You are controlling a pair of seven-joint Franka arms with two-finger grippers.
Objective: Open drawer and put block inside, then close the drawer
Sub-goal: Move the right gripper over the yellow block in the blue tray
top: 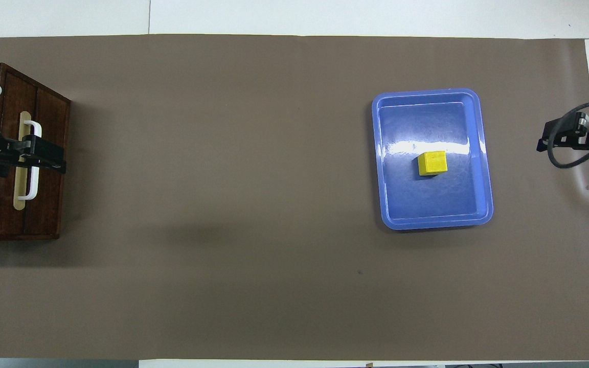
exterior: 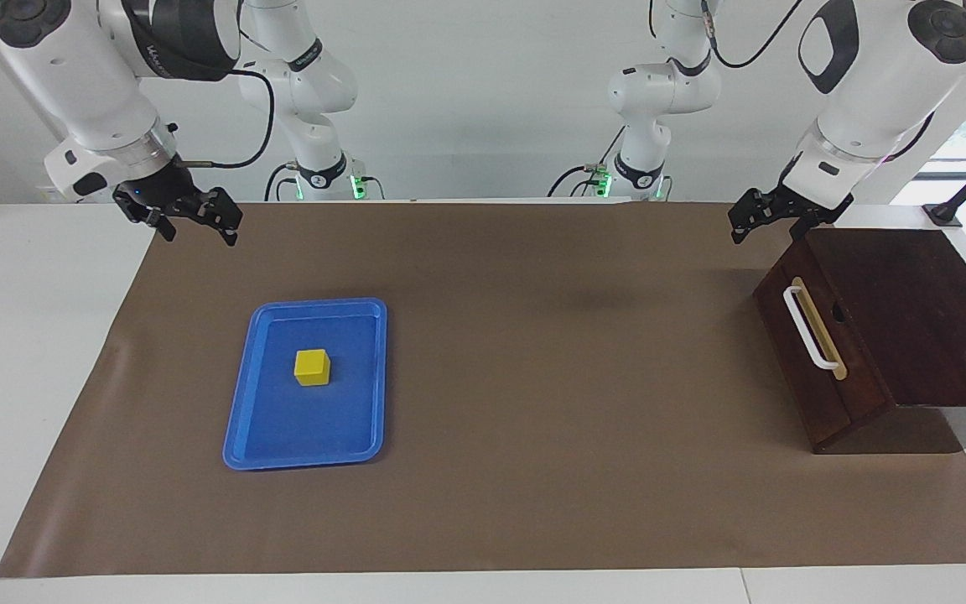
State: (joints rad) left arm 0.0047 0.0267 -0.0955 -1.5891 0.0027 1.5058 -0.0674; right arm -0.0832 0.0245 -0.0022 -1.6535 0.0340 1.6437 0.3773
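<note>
The block (exterior: pixel 312 367) (top: pixel 432 162) is a small yellow cube lying in the middle of a blue tray (exterior: pixel 364 335) (top: pixel 430 207). The drawer (exterior: pixel 810 369) (top: pixel 44 204) of the dark wooden box is shut, its white bar handle (exterior: pixel 810 329) (top: pixel 32 189) facing the tray. My left gripper (exterior: pixel 766 225) (top: pixel 51 159) hangs open in the air over the box's front top edge, clear of the handle. My right gripper (exterior: pixel 199 228) (top: pixel 560 145) is open and empty, raised over the mat's edge beside the tray.
A brown mat (exterior: pixel 550 377) (top: pixel 223 179) covers the table between the tray and the box. White tabletop (exterior: pixel 30 335) shows past the mat's ends. The box stands at the left arm's end of the table.
</note>
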